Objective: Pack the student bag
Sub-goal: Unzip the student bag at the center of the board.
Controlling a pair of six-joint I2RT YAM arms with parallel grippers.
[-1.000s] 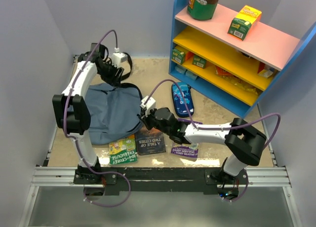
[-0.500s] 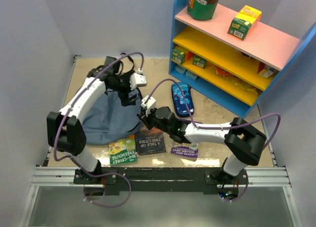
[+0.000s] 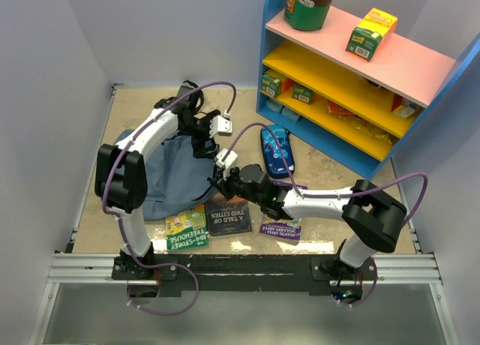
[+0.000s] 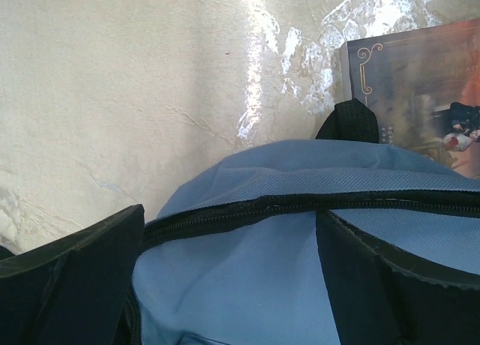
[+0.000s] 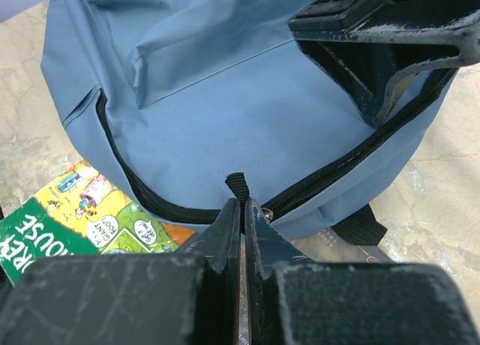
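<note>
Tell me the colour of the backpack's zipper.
Black zipper on the slate-blue backpack; the right wrist view shows it best.

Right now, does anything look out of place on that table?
Only mildly: the green book and the dark book lie partly under the student bag's near edge, not inside it. Nothing looks spilled or damaged.

We see the bag (image 3: 169, 172) on the table's (image 3: 322, 165) left half, with the left book (image 3: 187, 231) and middle book (image 3: 229, 216) tucked under its near edge and the right book (image 3: 281, 229) beside them. The pencil case (image 3: 277, 150) lies right of the bag, the shelf (image 3: 352, 82) far right.
</note>
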